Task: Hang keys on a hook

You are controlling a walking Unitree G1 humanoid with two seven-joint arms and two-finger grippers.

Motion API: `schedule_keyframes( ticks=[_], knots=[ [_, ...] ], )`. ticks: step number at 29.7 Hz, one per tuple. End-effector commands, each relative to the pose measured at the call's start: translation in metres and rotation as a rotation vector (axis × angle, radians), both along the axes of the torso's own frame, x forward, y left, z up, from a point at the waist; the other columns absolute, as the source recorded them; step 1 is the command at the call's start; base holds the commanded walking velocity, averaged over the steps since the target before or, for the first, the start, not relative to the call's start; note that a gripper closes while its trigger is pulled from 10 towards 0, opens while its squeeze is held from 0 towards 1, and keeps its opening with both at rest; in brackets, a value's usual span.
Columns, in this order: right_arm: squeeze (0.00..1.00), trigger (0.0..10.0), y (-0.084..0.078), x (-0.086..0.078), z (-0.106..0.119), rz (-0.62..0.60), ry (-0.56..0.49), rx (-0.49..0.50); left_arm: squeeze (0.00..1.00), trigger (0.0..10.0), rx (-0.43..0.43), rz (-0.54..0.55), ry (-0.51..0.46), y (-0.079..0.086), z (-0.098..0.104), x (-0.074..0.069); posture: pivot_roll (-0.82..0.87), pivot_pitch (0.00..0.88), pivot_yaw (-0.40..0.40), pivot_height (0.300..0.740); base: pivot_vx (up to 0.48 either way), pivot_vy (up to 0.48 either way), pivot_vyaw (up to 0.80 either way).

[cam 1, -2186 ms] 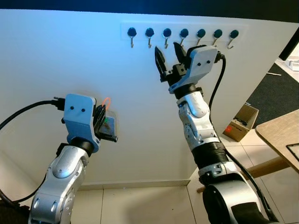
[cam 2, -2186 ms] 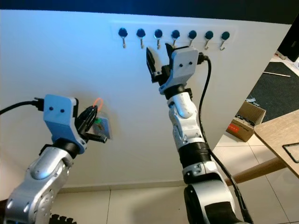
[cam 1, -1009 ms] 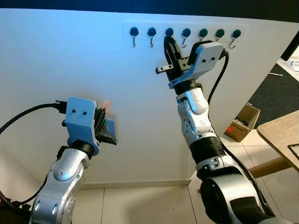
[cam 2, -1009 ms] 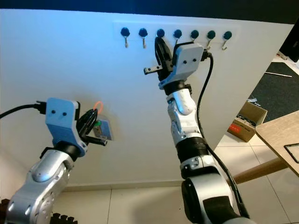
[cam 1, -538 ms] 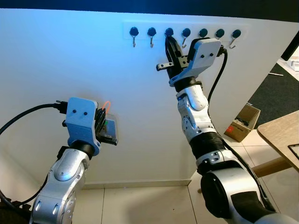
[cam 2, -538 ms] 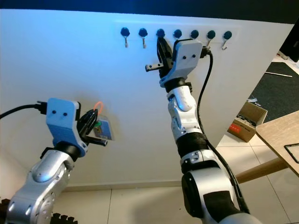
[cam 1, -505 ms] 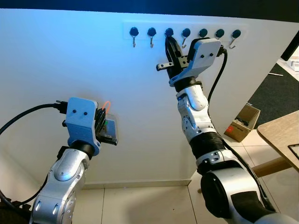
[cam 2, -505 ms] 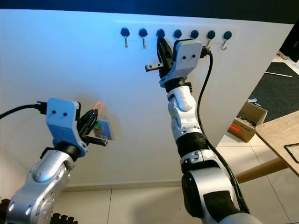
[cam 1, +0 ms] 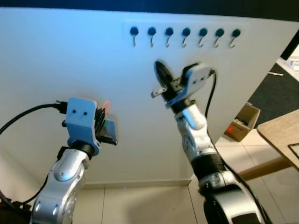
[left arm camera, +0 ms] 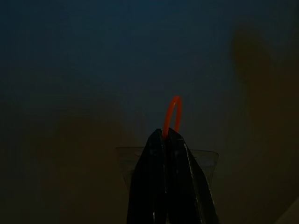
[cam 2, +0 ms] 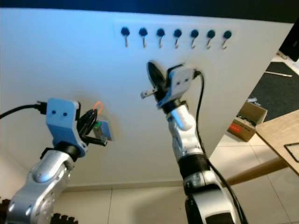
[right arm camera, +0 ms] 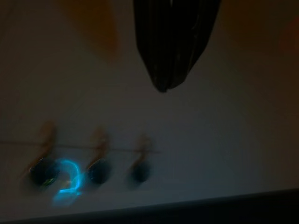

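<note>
The wall [cam 1: 70,56] is plain white with a cool bluish cast toward its upper left, and a dark navy band runs along its top edge. Near that edge, the hooks [cam 1: 185,36] have dark teal round caps and pale silver shanks. The left gripper [cam 1: 101,125] has black fingers under a light blue housing, and the key tag [cam 2: 102,129] it grips is clear with green inside, on an orange loop [cam 2: 97,105]. The right gripper [cam 1: 162,77] is black with a pale blue-white housing. Both arms are silver. The floor tiles [cam 1: 140,205] are beige.
</note>
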State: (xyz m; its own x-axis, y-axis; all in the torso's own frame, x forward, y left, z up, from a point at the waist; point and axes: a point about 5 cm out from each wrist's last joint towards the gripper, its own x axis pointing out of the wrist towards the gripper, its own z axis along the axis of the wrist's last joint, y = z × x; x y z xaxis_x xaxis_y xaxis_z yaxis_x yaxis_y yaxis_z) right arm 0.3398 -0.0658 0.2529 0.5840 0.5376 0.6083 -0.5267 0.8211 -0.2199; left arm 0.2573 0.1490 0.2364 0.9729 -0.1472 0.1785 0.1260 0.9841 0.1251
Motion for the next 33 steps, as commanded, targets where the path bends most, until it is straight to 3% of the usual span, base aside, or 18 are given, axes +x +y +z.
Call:
schedule_keyframes(
  ticks=[1, 2, 5, 8, 11, 14, 21, 27, 33],
  knots=[
    [0.0, 10.0, 0.0, -0.003, -0.035, -0.018, 0.13, -0.04, 0.0, 10.0, -0.02, -0.006, 0.004, -0.003, -0.003, 0.0, 0.28, 0.182, -0.025, 0.74, 0.0, 0.0, 0.0],
    [0.0, 10.0, 0.0, -0.003, -0.035, -0.018, 0.13, -0.04, 0.0, 10.0, -0.02, -0.006, 0.004, -0.003, -0.003, 0.0, 0.28, 0.182, -0.025, 0.74, 0.0, 0.0, 0.0],
    [0.0, 10.0, -0.024, -0.007, -0.105, -0.171, 0.402, -0.01, 0.0, 10.0, -0.016, 0.023, 0.011, -0.003, -0.009, 0.0, 0.27, 0.179, -0.03, 0.74, 0.0, 0.0, 0.0],
    [0.0, 10.0, -0.031, -0.009, -0.12, -0.21, 0.463, -0.004, 0.0, 10.0, -0.003, 0.033, 0.014, -0.003, -0.011, 0.0, 0.27, 0.179, -0.03, 0.74, 0.0, 0.0, 0.0],
    [0.0, 10.0, -0.05, -0.019, -0.148, -0.294, 0.565, -0.02, 0.0, 10.0, 0.017, 0.066, 0.033, 0.0, -0.02, 0.0, 0.25, 0.168, -0.037, 0.74, 0.0, 0.0, 0.0],
    [0.0, 10.0, -0.06, -0.022, -0.145, -0.327, 0.545, -0.019, 0.0, 10.0, 0.032, 0.08, 0.041, 0.001, -0.024, 0.001, 0.25, 0.165, -0.039, 0.74, 0.0, 0.0, 0.0],
    [0.0, 10.0, -0.061, -0.019, -0.128, -0.331, 0.49, -0.01, 0.0, 10.0, 0.075, 0.08, 0.029, -0.001, -0.027, 0.002, 0.25, 0.162, -0.041, 0.74, 0.0, 0.0, 0.0],
    [0.0, 10.0, -0.051, -0.017, -0.114, -0.311, 0.44, -0.005, 0.0, 10.0, 0.079, 0.095, 0.015, -0.002, -0.028, 0.004, 0.25, 0.164, -0.048, 0.74, 0.0, 0.0, 0.0],
    [0.0, 10.0, -0.045, -0.018, -0.103, -0.289, 0.419, 0.005, 0.0, 10.0, 0.086, 0.101, -0.003, -0.003, -0.028, 0.006, 0.25, 0.164, -0.051, 0.74, 0.0, -0.434, 0.0]
  ],
)
